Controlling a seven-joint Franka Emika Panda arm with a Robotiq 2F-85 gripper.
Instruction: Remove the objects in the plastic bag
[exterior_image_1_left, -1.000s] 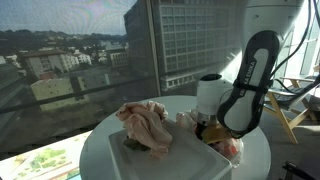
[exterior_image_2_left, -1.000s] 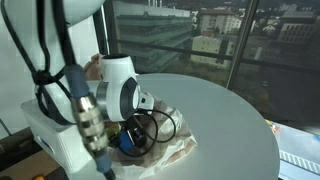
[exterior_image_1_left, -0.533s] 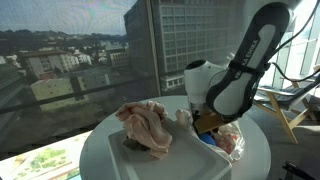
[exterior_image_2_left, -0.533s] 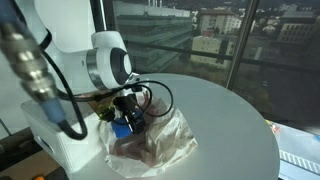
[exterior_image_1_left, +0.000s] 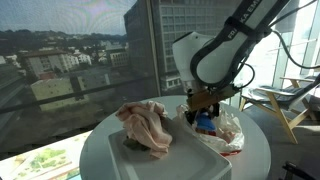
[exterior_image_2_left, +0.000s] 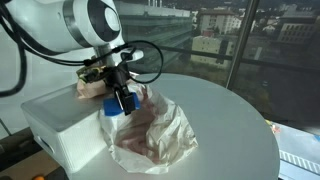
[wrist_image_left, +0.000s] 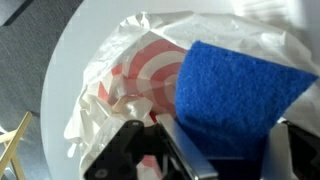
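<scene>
We see the arm arch down from the upper right, gripper pointing downward, jaws clamped on the blue item.

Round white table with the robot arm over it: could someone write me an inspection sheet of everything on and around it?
Surface: round white table, with a white box at its edge.
Job's things: blue item is held at the mouth of the clear plastic bag; whether it is fully out cannot be told. The pinkish cloth lies outside the bag.
Clutter: nothing seen; a red-and-white patch shows through the bag in the wrist view, nature unclear.
Grippers: hand part open, gripping the blue item.
Cables: black cable loops beside the arm's wrist.
Surroundings: tall windows with city buildings outside.
</scene>
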